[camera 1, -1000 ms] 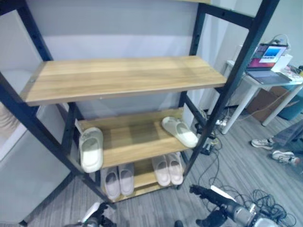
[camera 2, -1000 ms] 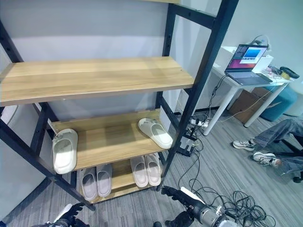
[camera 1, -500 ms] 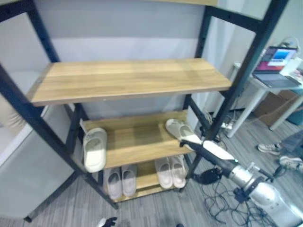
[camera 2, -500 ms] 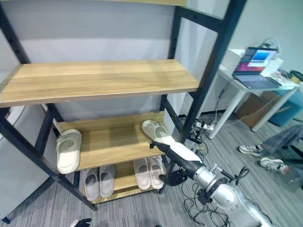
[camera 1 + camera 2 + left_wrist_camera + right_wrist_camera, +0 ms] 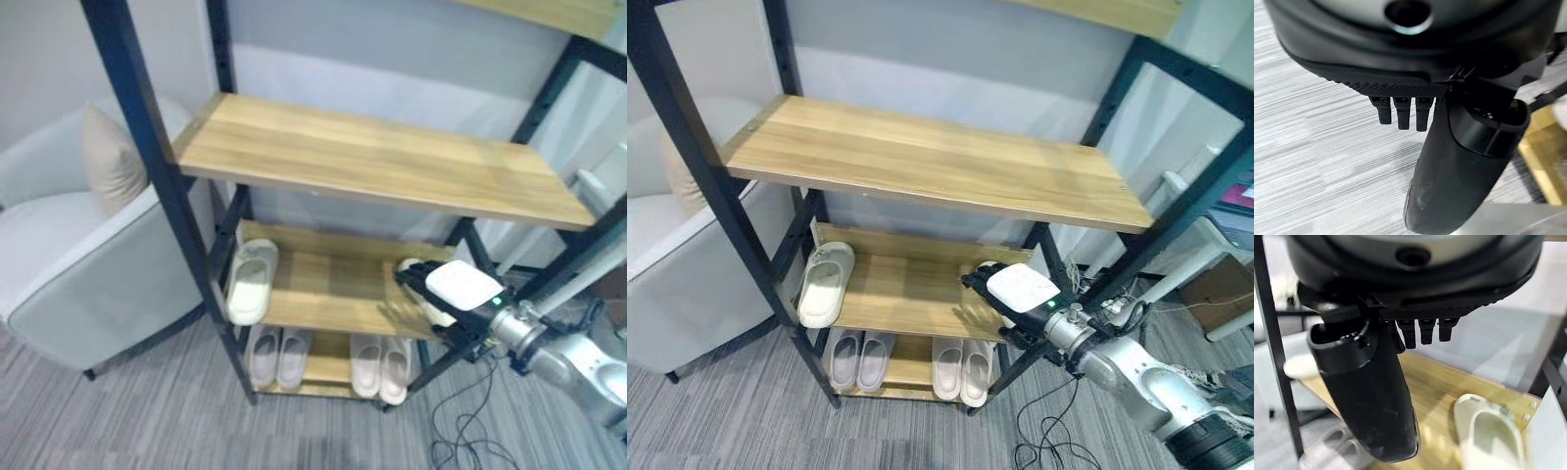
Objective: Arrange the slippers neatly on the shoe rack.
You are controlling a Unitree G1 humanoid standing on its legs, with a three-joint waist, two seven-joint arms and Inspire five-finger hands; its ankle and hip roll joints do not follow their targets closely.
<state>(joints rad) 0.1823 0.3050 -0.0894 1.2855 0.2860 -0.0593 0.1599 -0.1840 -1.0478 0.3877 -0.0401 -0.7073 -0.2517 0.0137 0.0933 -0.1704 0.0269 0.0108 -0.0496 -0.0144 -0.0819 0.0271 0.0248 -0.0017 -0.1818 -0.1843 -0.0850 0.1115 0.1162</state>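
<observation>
My right hand [image 5: 1004, 286] has come up to the middle shelf [image 5: 911, 299], fingers straight and empty, just above the right-side slipper [image 5: 1491, 438]; the grasp comes next.

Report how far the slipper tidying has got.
Done: two pairs sit side by side on the bottom shelf. In hand: the right robot hand, holding nothing, is over the right slipper on the middle shelf. Left: bring it beside the left slipper.

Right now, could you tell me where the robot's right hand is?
The right hand is at the shoe rack's middle shelf, right side, above the slipper lying there.
</observation>
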